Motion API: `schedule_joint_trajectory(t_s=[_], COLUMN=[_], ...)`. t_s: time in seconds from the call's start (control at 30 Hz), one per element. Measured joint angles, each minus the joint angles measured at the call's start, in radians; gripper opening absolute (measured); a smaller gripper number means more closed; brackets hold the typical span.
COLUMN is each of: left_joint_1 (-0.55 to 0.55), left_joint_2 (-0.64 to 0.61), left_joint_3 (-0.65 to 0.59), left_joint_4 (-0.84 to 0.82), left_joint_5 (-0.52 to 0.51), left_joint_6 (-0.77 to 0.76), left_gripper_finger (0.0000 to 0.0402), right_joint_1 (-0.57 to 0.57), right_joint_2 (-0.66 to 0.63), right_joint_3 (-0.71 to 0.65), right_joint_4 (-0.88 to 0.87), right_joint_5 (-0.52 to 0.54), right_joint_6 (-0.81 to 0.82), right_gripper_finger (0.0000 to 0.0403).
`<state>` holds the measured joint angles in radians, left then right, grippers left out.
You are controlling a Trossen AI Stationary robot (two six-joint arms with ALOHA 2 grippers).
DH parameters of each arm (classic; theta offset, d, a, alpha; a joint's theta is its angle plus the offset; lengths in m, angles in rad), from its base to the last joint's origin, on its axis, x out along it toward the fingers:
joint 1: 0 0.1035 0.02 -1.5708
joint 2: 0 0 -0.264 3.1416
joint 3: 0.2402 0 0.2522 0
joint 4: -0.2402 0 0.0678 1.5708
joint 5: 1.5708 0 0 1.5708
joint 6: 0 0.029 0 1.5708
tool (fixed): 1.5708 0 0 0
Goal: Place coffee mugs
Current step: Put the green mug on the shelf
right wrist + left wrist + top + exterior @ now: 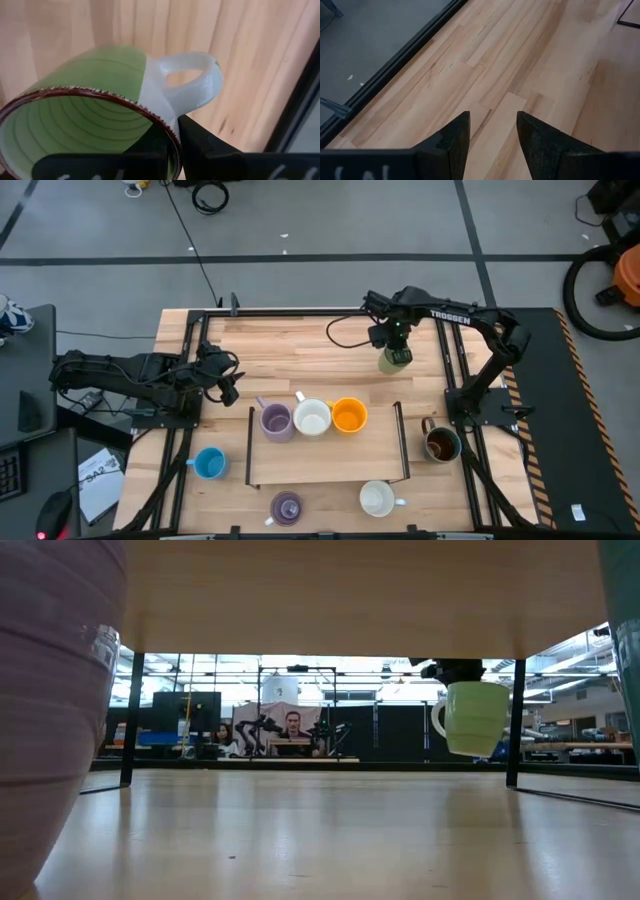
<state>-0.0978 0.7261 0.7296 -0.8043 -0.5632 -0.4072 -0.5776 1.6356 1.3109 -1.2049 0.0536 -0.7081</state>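
A green coffee mug with a white handle hangs over the table's far right part, below my right gripper, which is shut on it. In the low view the green mug is well above the tabletop. A lavender mug, a white mug and an orange mug stand in a row on a raised wooden shelf. My left gripper waits open over bare wood at the table's left. My right gripper pinches the green mug's wall at the rim, right beside the white handle. One finger is inside the mug and one finger outside. The fingers come from above, pointing down. The mug hangs mouth up, slightly tilted, clear of the table.
Around the shelf stand a light blue mug, a second lavender mug, a second white mug and a dark brown mug. The shelf stands on thin dark legs. Bare wood lies between the shelf and the far edge.
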Motion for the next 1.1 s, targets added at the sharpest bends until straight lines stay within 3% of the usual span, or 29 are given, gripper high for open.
schedule_joint_trajectory(t_s=[0.83,1.1], left_joint_1=[0.000,0.000], left_joint_2=[0.000,0.000], left_joint_3=[0.000,0.000], left_joint_4=[0.000,0.000], left_joint_5=[0.000,0.000], left_joint_6=[0.000,0.000], left_gripper_finger=[0.0169,0.0169], right_joint_1=[0.013,0.013], right_joint_2=[-0.002,-0.002], right_joint_3=[-0.067,-0.067], right_joint_4=[0.083,0.083], right_joint_5=[0.032,0.059], right_joint_6=[0.040,0.054], right_gripper_finger=[0.0036,0.0061])
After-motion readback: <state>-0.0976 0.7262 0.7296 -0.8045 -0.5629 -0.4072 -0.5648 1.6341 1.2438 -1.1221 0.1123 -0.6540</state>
